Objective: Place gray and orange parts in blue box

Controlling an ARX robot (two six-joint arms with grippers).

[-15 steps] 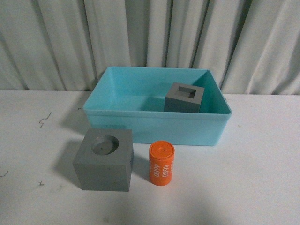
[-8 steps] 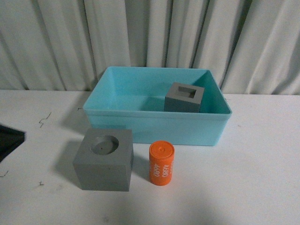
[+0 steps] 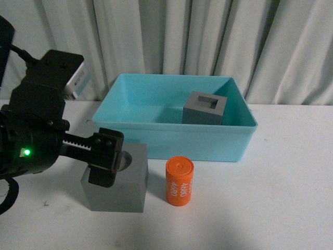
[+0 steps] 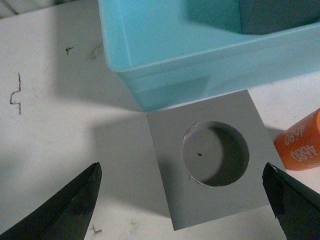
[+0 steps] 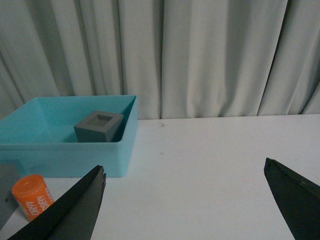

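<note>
Gray and matte, the round-recess cube (image 3: 122, 185) sits on the white desk (image 3: 281, 198) just in front of the blue box (image 3: 171, 138). The orange cylinder (image 3: 179, 182) stands upright beside it on its right. The square-recess cube (image 3: 205, 108) lies inside the box. The left end effector (image 4: 181, 172) hangs over the round-recess cube, fingers spread wide. The right end effector (image 5: 183, 167) is likewise spread and grips nothing.

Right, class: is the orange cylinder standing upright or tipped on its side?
Upright: the orange cylinder rests on one flat end, its round top facing up.
</note>
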